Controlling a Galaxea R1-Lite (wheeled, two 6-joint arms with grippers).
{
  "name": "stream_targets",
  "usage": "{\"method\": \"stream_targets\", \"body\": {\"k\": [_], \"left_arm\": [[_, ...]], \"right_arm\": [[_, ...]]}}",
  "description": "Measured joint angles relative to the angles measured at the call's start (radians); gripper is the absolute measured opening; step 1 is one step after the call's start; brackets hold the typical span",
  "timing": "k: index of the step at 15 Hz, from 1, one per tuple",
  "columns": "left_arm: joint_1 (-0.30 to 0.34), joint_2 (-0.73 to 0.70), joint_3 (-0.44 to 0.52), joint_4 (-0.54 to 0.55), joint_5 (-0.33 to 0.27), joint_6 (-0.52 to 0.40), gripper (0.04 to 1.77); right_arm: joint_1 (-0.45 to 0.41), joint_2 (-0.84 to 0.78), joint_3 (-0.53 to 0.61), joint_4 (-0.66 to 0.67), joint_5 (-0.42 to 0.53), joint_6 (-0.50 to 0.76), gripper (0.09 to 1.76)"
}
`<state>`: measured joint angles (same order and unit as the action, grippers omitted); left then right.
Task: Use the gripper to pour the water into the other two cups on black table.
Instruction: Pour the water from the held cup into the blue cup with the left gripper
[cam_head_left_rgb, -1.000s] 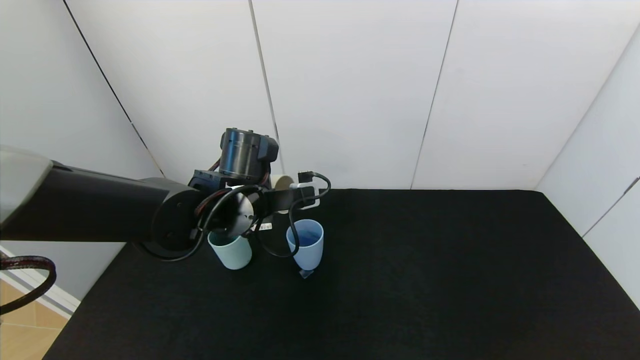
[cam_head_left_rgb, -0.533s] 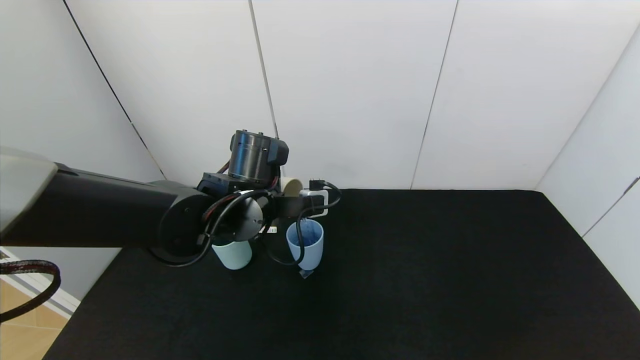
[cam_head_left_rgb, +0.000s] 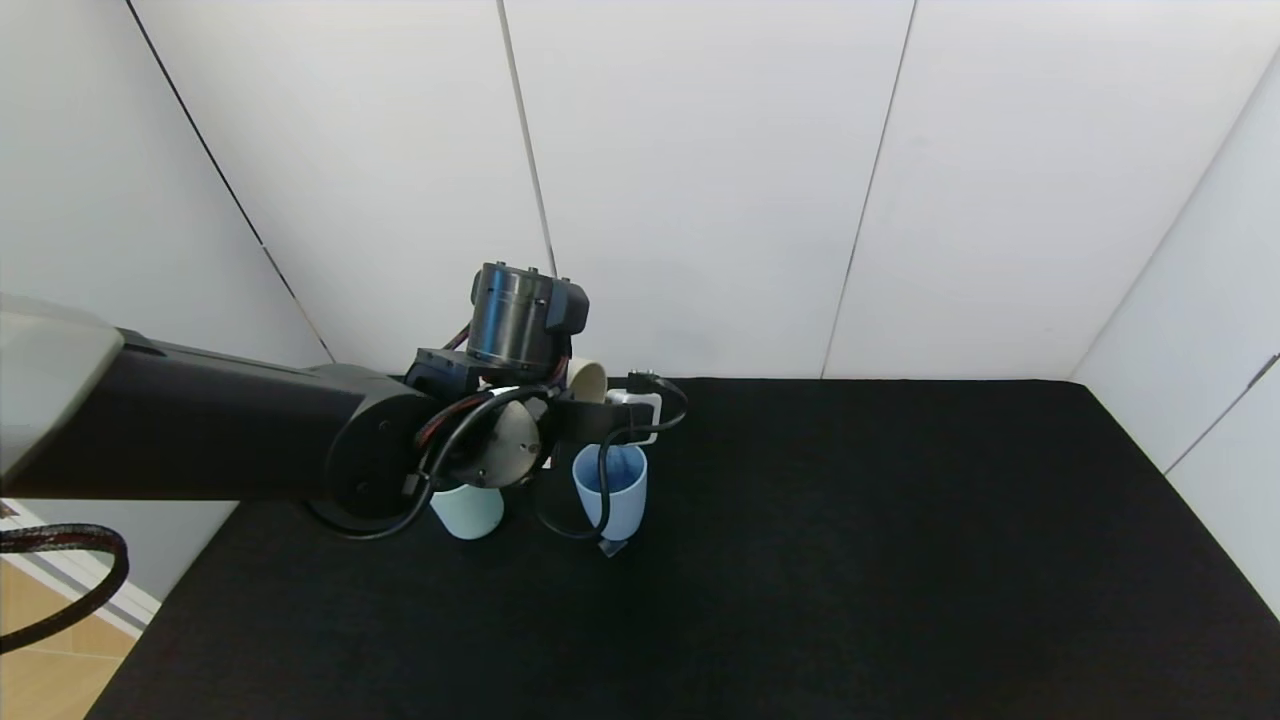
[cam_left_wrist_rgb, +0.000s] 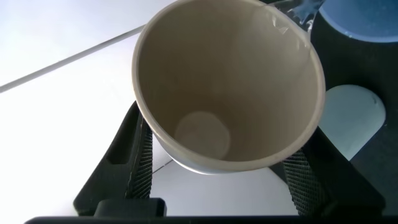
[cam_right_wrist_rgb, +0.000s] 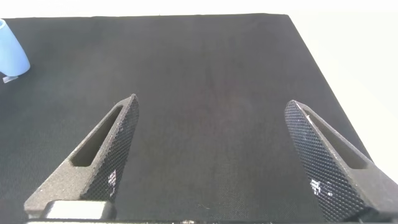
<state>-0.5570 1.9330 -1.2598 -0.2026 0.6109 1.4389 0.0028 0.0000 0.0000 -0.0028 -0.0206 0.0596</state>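
My left gripper (cam_head_left_rgb: 582, 402) is shut on a cream-beige tumbler (cam_head_left_rgb: 586, 378), holding it tipped above the light blue cup (cam_head_left_rgb: 612, 495). In the left wrist view the tumbler (cam_left_wrist_rgb: 224, 81) fills the space between the mesh fingers (cam_left_wrist_rgb: 140, 155), and a little water (cam_left_wrist_rgb: 297, 14) runs off its rim toward the light blue cup (cam_left_wrist_rgb: 364, 18). The teal-green cup (cam_head_left_rgb: 468, 510) stands to the left of the blue one, partly hidden by my left arm. Both stand on the black table (cam_head_left_rgb: 850, 550). My right gripper (cam_right_wrist_rgb: 211, 102) hovers open over bare cloth, far from the cups.
White wall panels (cam_head_left_rgb: 700, 180) rise right behind the table's back edge, close to the cups. The table's left edge drops to a wooden floor (cam_head_left_rgb: 50, 670). A small clear scrap (cam_head_left_rgb: 612, 547) lies at the blue cup's foot. Black cloth stretches to the right of the cups.
My left arm has shifted right and slightly to the front, carrying the cream tumbler over the blue cup and tipping it further. The teal cup is now more hidden behind the arm.
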Motion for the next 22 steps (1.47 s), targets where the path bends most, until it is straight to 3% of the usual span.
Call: {"method": "stream_targets", "body": {"k": [8,15,17,22], "left_arm": [[-0.001,-0.006,-0.004,-0.003,0.032,0.102,1.19],[-0.009,-0.011,0.003,-0.004,0.021,0.084,1.19],[-0.009,-0.017,0.015,-0.002,0.013,0.02,1.19],[-0.011,-0.049,0.064,0.006,-0.045,-0.268,1.19]], "right_arm": [[0.0,0.0,0.0,0.0,0.0,0.0,1.71],[0.0,0.0,0.0,0.0,0.001,0.0,1.71],[0.0,0.0,0.0,0.0,0.001,0.0,1.71],[0.0,0.0,0.0,0.0,0.0,0.0,1.71]]}}
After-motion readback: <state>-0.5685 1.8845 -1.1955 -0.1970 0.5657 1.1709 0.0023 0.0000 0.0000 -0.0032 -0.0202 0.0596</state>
